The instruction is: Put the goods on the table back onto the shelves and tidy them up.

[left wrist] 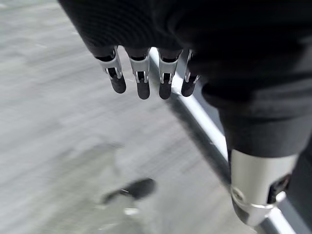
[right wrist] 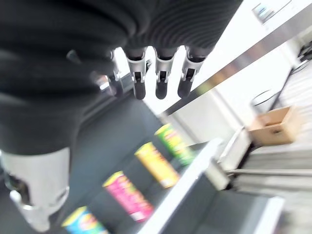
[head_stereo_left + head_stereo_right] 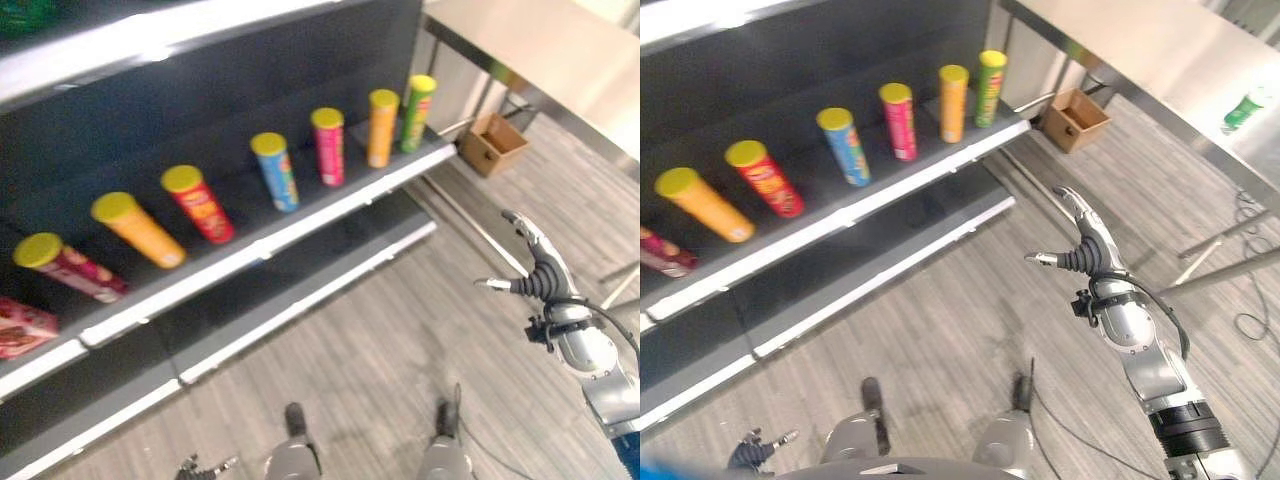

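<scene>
Left hand (image 3: 758, 448) low at bottom left, fingers relaxed, empty | right hand (image 3: 1083, 243) raised mid-right over the floor, fingers spread, empty | tubes (image 3: 275, 170) standing in a row on the dark shelf (image 3: 300, 225), upper left | green bottle (image 3: 1244, 108) on the table (image 3: 1160, 50), upper right | cardboard box (image 3: 492, 142) on the floor beneath.

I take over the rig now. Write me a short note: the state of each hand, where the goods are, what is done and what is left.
Right hand: open, empty, raised over the floor in front of the shelf.
Left hand: low by the robot's side, fingers relaxed, empty.
Done: seven chip cans stand in a row on the shelf, from the maroon can to the green can; a pink box lies at the row's end.
Left: a green item remains on the table.
</scene>
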